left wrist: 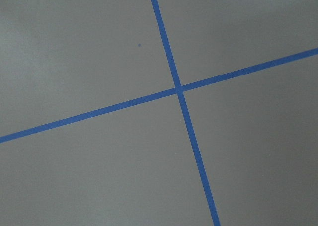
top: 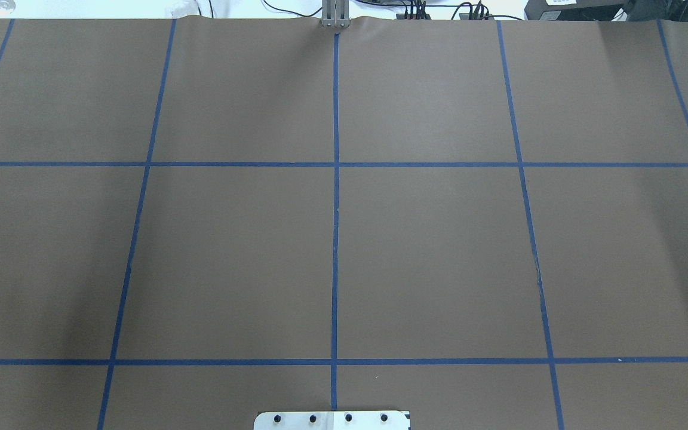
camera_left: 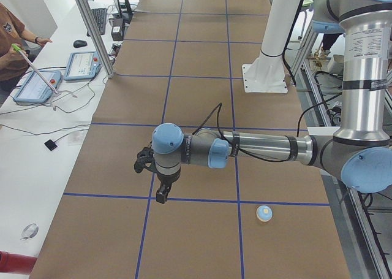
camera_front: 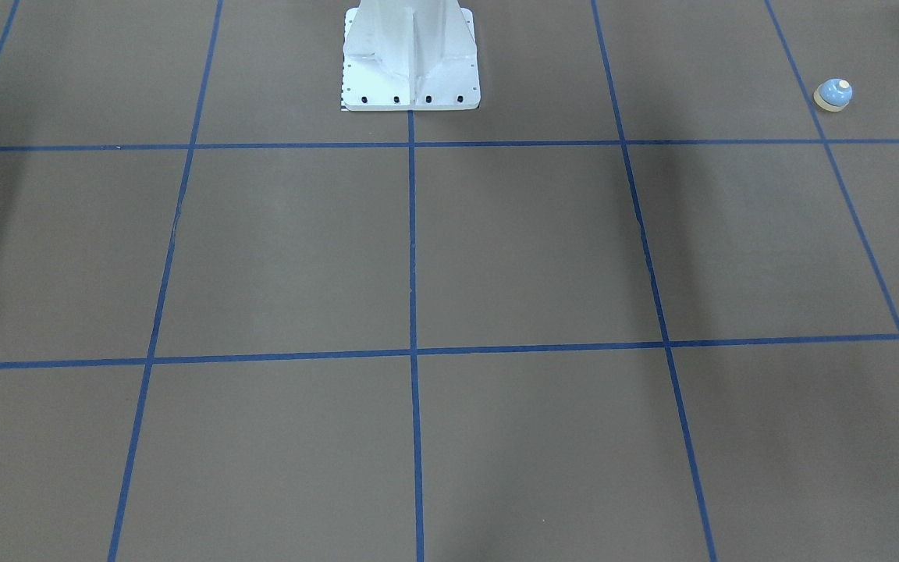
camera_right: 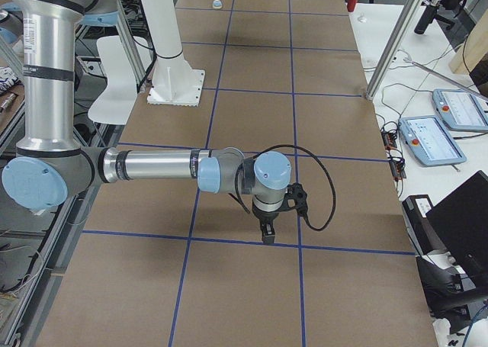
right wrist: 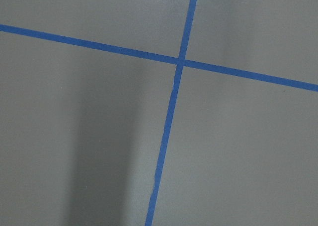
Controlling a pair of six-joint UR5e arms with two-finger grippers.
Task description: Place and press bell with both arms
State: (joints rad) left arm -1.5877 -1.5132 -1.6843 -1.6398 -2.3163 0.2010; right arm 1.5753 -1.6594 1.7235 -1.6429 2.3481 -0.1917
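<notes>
The light-blue bell (camera_front: 833,94) with a cream button stands upright on the brown table at the robot's left end, near its side of the table. It also shows in the exterior left view (camera_left: 264,213) and, far off, in the exterior right view (camera_right: 216,4). My left gripper (camera_left: 160,198) hangs over the table, pointing down, well apart from the bell. My right gripper (camera_right: 265,236) hangs pointing down above a blue tape line at the far end from the bell. I cannot tell whether either is open. Both wrist views show only table and tape.
The white bolted pedestal (camera_front: 410,62) stands at the middle of the robot's edge. Blue tape lines (top: 336,239) divide the brown table into squares. An operator (camera_left: 15,40) sits beside the table with tablets (camera_left: 86,64) and cables. Metal frame posts (camera_right: 393,38) stand at the edge.
</notes>
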